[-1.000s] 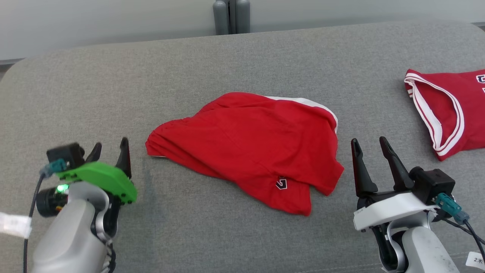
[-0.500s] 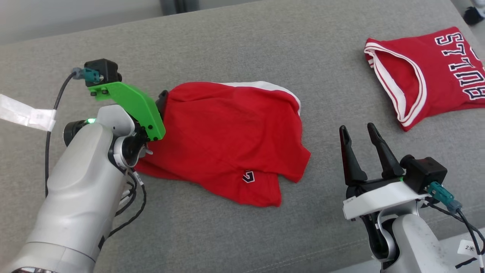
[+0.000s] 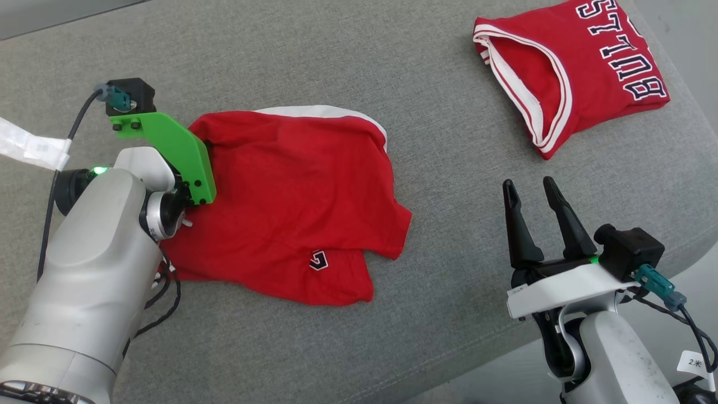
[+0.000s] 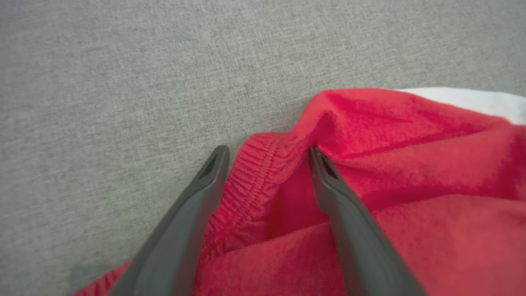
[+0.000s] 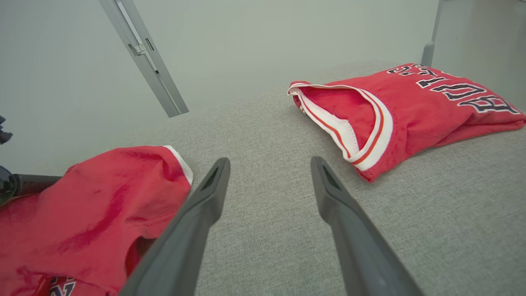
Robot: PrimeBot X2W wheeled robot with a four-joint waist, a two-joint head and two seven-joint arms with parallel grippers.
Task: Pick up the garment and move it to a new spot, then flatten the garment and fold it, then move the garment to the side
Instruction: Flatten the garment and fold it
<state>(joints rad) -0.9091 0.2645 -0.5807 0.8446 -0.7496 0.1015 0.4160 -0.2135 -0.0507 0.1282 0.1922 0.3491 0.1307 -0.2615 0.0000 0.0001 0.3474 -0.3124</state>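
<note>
We see a wide grey fabric surface [image 3: 359, 62], padded, with rounded edges. Near its middle, toward our left, lies the red garment [image 3: 291, 191], a rumpled pair of shorts with a white band along its far edge. At the far right of the surface, well apart from it, rests a folded red jersey [image 3: 594, 73] with white trim at the arm opening and dark block lettering. Our pale grey left arm [image 3: 95, 252] reaches over the left edge of the garment. In the left wrist view, the left gripper [image 4: 267, 152] has its two dark fingers spread wide, with the garment's gathered elastic waistband between them. One finger lies over the grey surface just beside the cloth, and the other presses into a fold of the red fabric. The jaws are not closed on the cloth, so it has hold of nothing. The right gripper [image 3: 528, 182] hovers at the lower right, near the garment's right edge but apart from it. Its fingers are likewise spread wide and empty, pointing over the bare grey between the two red pieces. A green bracket [image 3: 179, 151] sits at the left wrist. A strip of white tape [image 3: 33, 148] wraps the cable beside it. A small dark and white emblem [image 3: 318, 259] marks the garment near its near hem.
</note>
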